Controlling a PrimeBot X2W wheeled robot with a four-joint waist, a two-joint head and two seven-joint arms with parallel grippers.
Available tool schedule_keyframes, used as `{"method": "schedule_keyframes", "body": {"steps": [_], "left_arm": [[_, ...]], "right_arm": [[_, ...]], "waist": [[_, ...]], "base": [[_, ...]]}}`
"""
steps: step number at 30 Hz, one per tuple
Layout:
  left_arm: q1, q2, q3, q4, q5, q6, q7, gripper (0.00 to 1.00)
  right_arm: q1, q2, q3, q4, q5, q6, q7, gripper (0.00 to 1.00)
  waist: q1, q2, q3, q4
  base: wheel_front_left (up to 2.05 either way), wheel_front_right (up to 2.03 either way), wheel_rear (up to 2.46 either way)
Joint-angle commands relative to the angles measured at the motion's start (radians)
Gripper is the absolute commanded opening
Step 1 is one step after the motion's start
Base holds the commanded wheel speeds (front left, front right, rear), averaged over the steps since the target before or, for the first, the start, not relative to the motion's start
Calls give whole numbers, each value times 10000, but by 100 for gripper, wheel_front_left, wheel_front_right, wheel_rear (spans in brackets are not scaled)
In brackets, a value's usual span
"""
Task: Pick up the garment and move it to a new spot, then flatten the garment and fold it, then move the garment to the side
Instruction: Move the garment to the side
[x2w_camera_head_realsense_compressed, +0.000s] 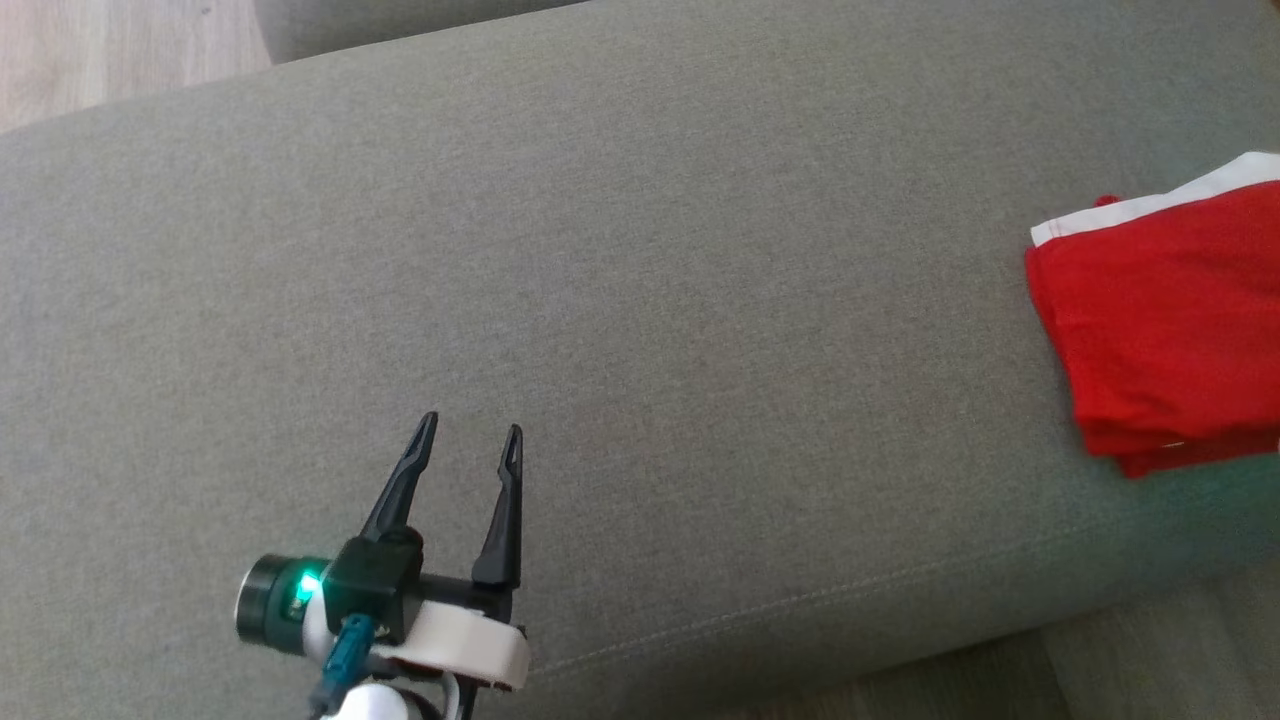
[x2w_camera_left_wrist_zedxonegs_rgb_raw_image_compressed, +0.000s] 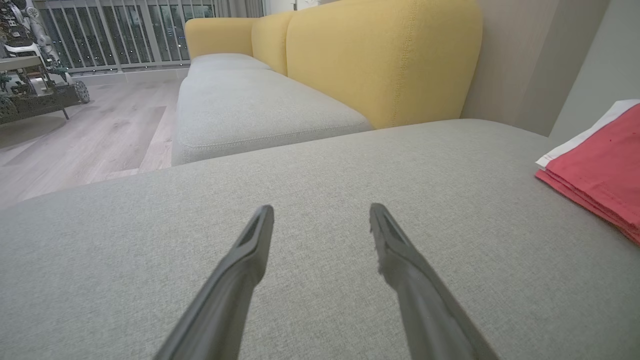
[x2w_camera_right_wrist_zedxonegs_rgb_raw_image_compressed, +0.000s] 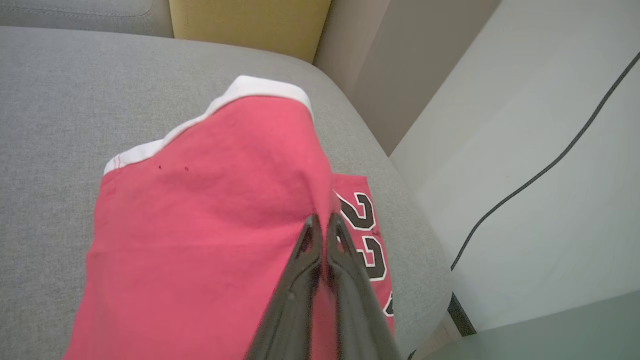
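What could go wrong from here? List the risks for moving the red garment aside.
1. The right tool is shut on a small pinch of the red garment, seemingly its top layer only; pulling may peel the fold open or slip free.
2. The garment lies near the edge of the grey cushion, beside the wall; it could slide off.
3. The left tool stands open, apart from the garment, giving no support.

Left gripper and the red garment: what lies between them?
Only bare grey sofa cushion lies between the left gripper and the red garment. The head view shows the whole stretch, and the left wrist view agrees.
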Motion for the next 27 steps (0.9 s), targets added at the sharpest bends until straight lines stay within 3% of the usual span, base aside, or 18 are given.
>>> {"method": "schedule_keyframes", "body": {"steps": [1,8,12,17,23,27], "left_arm": [[-392,16,315,-343,101,-60,-92,100],[-418,-7,290,-320,79,-35,-92,100],[-316,-25,303,-350,16,28,-92,100],[-104,-70,395,-482,-449,133,-92,100],[200,-103,501,-438,-910,410,-92,100],[344,-109,613,-508,-1074,529,-92,100]], "right_arm": [[-43,-80,-67,-557,-264,-4,-50,100],[247,851,-1350,-2228,-2705,-4,-856,100],[519,1731,-1267,-3038,-3388,-4,-1577,100],[1414,2502,303,-3395,-2323,-4,-2169,100],[2465,2594,2182,-2809,-250,-4,-3655,100],[2794,2597,2957,-2784,758,-4,-3996,100]], "waist": [[0,0,-5,12],[0,0,-218,187],[0,0,-474,367],[0,0,-866,628],[0,0,-1465,988],[0,0,-1656,1146]], "base": [[0,0,0],[0,0,0],[0,0,0],[0,0,0],[0,0,0],[0,0,0]]}}
